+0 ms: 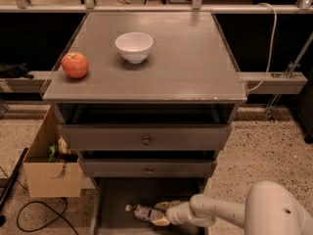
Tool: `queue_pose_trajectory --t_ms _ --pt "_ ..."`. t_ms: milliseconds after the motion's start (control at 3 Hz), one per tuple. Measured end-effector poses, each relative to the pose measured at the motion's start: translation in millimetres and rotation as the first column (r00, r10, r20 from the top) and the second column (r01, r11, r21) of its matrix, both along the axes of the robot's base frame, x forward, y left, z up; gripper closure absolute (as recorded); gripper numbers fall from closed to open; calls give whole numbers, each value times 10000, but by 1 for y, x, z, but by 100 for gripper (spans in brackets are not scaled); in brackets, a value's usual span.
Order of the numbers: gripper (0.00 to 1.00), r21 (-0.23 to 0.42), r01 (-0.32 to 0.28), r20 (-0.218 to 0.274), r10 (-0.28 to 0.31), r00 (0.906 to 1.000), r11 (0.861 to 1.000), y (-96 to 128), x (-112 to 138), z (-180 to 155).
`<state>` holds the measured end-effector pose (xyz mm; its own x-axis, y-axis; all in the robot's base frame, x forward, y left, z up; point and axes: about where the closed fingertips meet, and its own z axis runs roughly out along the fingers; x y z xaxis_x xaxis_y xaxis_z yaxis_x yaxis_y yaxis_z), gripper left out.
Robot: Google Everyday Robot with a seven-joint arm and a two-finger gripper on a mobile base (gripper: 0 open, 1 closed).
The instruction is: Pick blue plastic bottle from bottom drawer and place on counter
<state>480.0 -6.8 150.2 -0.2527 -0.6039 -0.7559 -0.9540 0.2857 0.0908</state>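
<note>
The blue plastic bottle (142,212) lies on its side on the dark floor of the open bottom drawer (112,199), white cap pointing left. My gripper (164,214) reaches in from the right, down inside the drawer, with its fingers around the bottle's right end. The arm (220,213) runs off to the white body at the lower right. The counter (186,62) is the flat grey-brown top of the cabinet, high above the gripper.
A white bowl (134,46) and a red apple (75,65) stand on the counter's left half. Two shut drawers with round knobs (146,141) sit above the open one. A cardboard box (49,168) stands on the floor at the left, with cables beside it.
</note>
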Motion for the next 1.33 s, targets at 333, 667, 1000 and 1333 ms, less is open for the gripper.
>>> queue_pose_trajectory --t_ms 333,667,1000,1333 --pt "100 0 0 0 0 10000 10000 0 0 0" --pt "100 211 -140 245 135 9996 9997 -1 -5 10" --pt "100 389 -318 561 296 9980 9987 -8 -21 27" --pt "100 434 -747 1697 663 9833 9963 -21 -45 70"
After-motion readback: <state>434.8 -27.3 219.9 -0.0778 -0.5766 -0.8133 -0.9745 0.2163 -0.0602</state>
